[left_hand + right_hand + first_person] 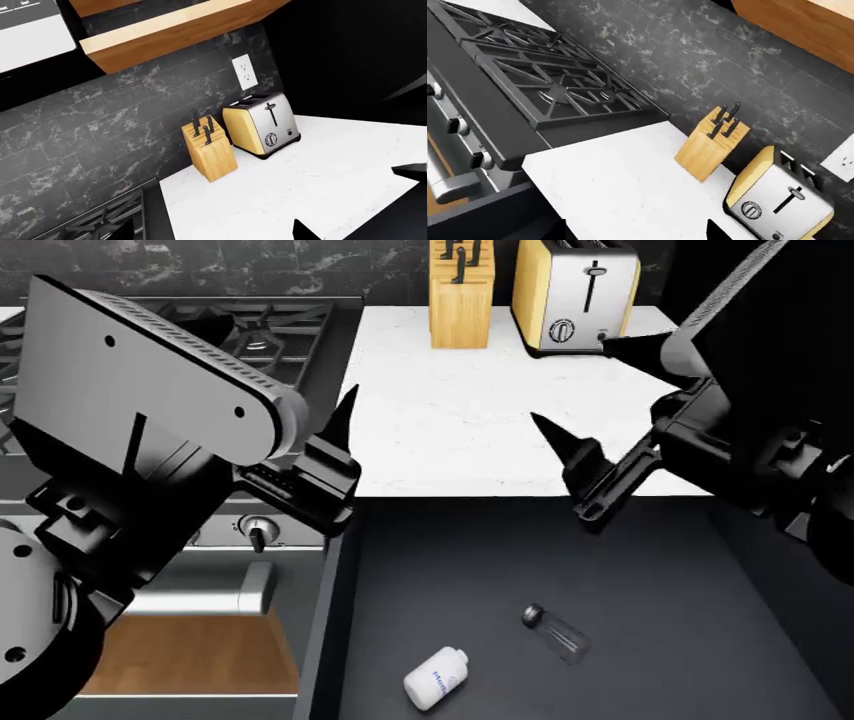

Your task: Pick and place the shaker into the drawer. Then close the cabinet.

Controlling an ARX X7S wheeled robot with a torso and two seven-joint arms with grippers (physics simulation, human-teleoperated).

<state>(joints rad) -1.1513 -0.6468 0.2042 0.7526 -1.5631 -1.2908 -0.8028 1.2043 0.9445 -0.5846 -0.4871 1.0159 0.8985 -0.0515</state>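
Observation:
The shaker, clear glass with a silver cap, lies on its side on the floor of the open dark drawer in the head view. My left gripper hangs open and empty over the drawer's back left corner, by the stove front; in the left wrist view its fingertips frame bare counter. My right gripper is open and empty above the white counter, behind the drawer; it is also open in its own view. Neither gripper touches the shaker.
A white cylinder with blue print lies in the drawer left of the shaker. A wooden knife block and a yellow toaster stand at the counter's back. A gas stove with knobs is to the left.

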